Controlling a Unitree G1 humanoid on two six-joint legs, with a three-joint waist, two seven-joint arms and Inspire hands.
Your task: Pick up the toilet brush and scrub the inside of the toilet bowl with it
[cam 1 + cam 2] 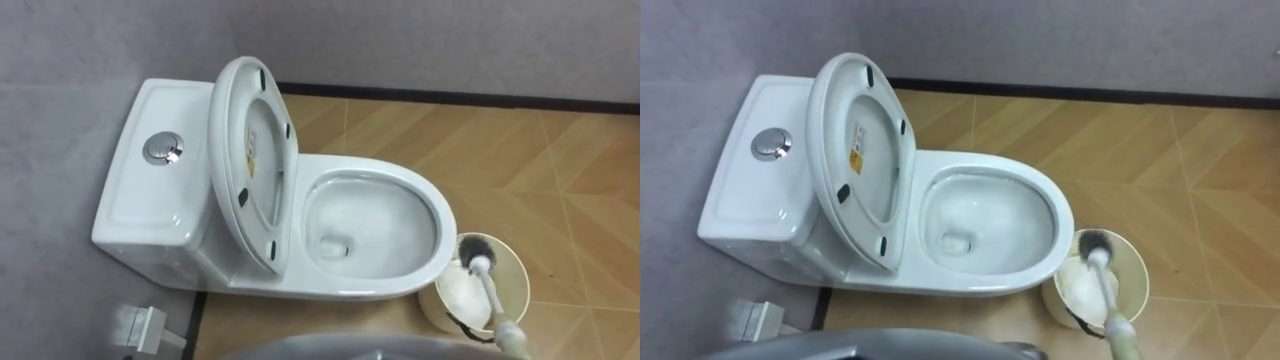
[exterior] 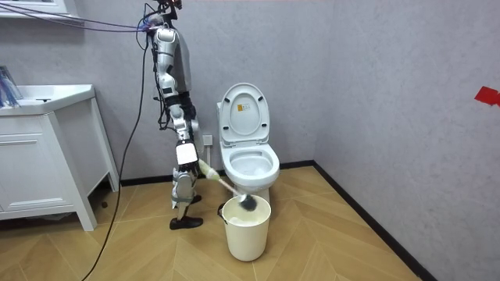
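- Grey walls and a wood-patterned floor enclose the work area; a white vanity cabinet stands well apart on the room view's left.
- Toilet: set against the wall, with the bowl facing the room. Seat and lid are tipped upright against the cistern, which leaves the bowl fully exposed for brushing. The flush button sits on top of the cistern, untouched.
- Bucket: on the floor just beside the front of the bowl, close enough that the brush need only cross a short gap. Its pale contents cannot be identified.
- Toilet brush: slanted, with the dark bristle head low at the bucket's mouth and the handle rising towards the robot. Whether the head touches the rim cannot be told.
- Right hand: clasped round the upper end of the brush handle, as far as the room view shows. Holding the far end keeps the hand clear of the bowl and bucket.
- Robot: stands beside the toilet on the room view's left, leaning towards the bowl.
- Assessment: the brush is being put away; the head must be lowered into the bucket.
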